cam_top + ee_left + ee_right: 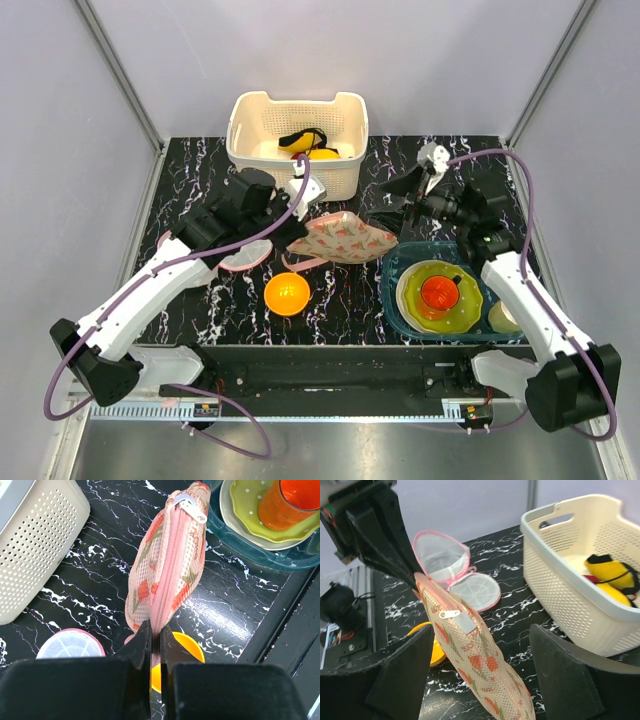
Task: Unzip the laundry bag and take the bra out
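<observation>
The floral laundry bag [345, 238] hangs in the air over mid-table, held up by its left end. My left gripper [292, 232] is shut on the bag's pink zip edge; in the left wrist view its jaws [156, 632] pinch the seam of the bag [167, 565], and a white zip pull [192, 507] shows at the far end. My right gripper [396, 205] is open by the bag's right end. In the right wrist view its fingers [400, 675] stand either side of the bag [480, 670], clear of it, with the metal zip pull [449, 614] just ahead. The zip looks closed. The bra is hidden.
A cream basket [345, 175] with yellow items stands at the back. A white mesh pink-trimmed case [245, 255] lies open left of the bag. An orange bowl [287, 293] sits in front. A blue tub [392, 285] with plates and an orange cup is at the right.
</observation>
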Robot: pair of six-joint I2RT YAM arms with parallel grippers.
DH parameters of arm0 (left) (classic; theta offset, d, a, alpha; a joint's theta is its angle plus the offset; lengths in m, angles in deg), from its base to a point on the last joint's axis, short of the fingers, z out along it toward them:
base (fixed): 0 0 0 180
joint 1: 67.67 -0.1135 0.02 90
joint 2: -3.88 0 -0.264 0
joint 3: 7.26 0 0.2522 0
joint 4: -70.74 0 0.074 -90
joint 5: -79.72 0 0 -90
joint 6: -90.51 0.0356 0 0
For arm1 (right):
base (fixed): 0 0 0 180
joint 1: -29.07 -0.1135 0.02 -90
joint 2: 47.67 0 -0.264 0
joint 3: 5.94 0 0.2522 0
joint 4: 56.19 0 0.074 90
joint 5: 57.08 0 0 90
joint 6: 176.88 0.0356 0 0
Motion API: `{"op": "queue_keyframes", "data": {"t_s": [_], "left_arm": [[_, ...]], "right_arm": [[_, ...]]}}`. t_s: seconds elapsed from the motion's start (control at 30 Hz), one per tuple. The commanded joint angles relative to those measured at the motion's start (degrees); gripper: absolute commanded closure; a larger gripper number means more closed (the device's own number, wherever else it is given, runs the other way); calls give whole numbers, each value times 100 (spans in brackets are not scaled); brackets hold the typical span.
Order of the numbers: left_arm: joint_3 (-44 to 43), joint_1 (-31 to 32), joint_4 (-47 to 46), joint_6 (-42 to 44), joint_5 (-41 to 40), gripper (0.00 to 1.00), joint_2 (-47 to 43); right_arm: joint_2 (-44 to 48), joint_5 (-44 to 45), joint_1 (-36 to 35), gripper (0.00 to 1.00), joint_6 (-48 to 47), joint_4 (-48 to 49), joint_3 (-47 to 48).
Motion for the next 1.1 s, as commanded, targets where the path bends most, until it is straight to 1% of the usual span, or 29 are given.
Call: {"op": "queue_keyframes", "data": {"t_s": [0.0,0.07,0.17,0.2,0.4,0.47,0.5,0.53,0.6,0.63,0.67,0.7,0.8,0.83,0.87,0.9,0.93,0.97,1.0,1.03,1.07], "left_arm": [[-426,-46,-206,91,280,100,-190],[-487,-46,-127,99,289,100,-155],[-549,-46,-39,143,324,100,-111],[-567,-46,-21,144,324,100,-111],[-576,-46,-29,117,298,100,-146],[-576,-37,-21,117,280,100,-155],[-576,-46,-21,117,271,100,-155],[-567,-46,-12,117,280,100,-155],[-532,-37,-21,100,263,100,-172],[-497,-46,-21,117,271,100,-190],[-479,-46,-21,126,341,100,-242],[-453,-80,-29,91,411,100,-286],[-330,-229,-284,-285,360,100,-540],[-338,-300,-345,-487,220,89,-576],[-512,-414,-250,-924,175,80,-577],[-688,-763,-127,-1146,270,73,-455],[-855,-958,4,-1401,376,52,-375],[-996,-1134,206,-1795,594,47,-305],[-1259,-1309,260,-1947,623,43,-243],[-1357,-1320,313,-2079,571,33,-243],[-1445,-1320,409,-2289,501,25,-252]], "right_arm": [[-383,-1044,-188,15,-450,185,225],[-401,-1229,-259,13,-557,183,68],[-524,-1317,-356,11,-409,691,-196],[-585,-1335,-374,11,-365,702,-171],[-998,-1458,-707,16,-470,781,32],[-1095,-1467,-839,22,-487,816,84],[-1122,-1449,-866,26,-522,817,84],[-1165,-1292,-875,37,-522,843,84],[-1183,-1168,-883,48,-505,922,40],[-1192,-1168,-875,60,-496,948,32],[-1192,-1185,-875,89,-487,992,32],[-1210,-1185,-883,100,-470,1036,23],[-1219,-1019,-875,100,-364,1229,-65],[-1184,-670,-918,100,-364,1247,-65],[-1184,-371,-953,100,-277,1212,-48],[-1175,93,-1006,100,-163,1160,-4],[-1210,246,-1154,100,-171,1107,40],[-1219,395,-1252,100,-179,976,162],[-1236,579,-1366,100,-258,905,216],[-1288,981,-1584,100,-302,730,329],[-1315,1159,-1700,100,-303,607,383]]}}
